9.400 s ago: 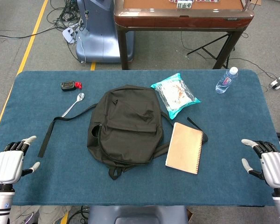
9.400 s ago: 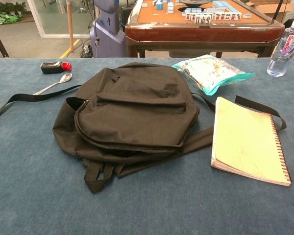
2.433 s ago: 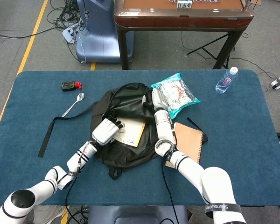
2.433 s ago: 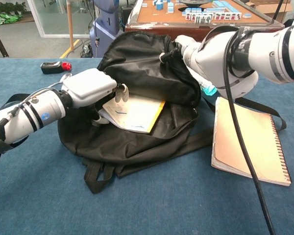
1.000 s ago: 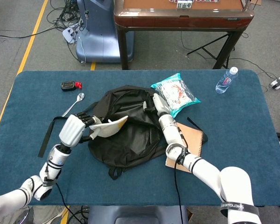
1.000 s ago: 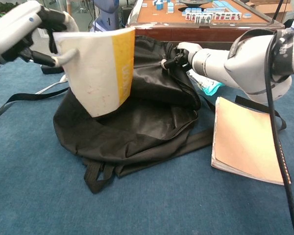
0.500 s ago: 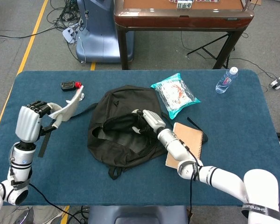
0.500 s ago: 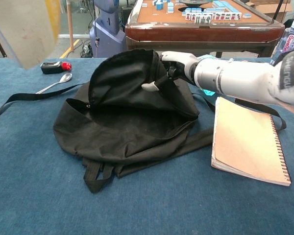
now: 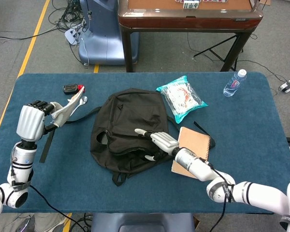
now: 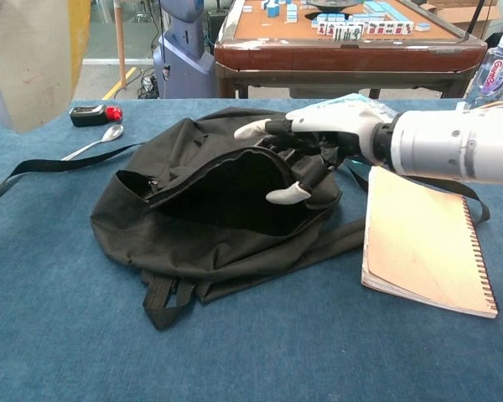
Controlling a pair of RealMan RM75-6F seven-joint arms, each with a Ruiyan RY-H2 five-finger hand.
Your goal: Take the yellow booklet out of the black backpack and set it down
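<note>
The black backpack [image 9: 128,128] lies flat in the middle of the table, its zip mouth gaping [image 10: 226,188]. My left hand [image 9: 31,121] is raised over the table's left side and grips the yellow booklet [image 9: 67,108], held up off the cloth; in the chest view the booklet [image 10: 33,59] fills the top left corner, pale with a yellow band. My right hand [image 9: 157,142] hovers at the backpack's right side with fingers spread and nothing in it, seen also in the chest view as the right hand [image 10: 318,138] just over the bag's opening.
A tan spiral notebook [image 9: 192,152] lies right of the backpack. A snack bag [image 9: 181,96] and a water bottle [image 9: 234,83] sit at the back right. A spoon [image 10: 92,142], a small black and red device [image 9: 72,88] and the backpack's loose strap [image 10: 33,170] lie at the left.
My right hand has let go of the backpack's flap and drawn back towards me; the flap has dropped. The left hand with the booklet has shifted only slightly.
</note>
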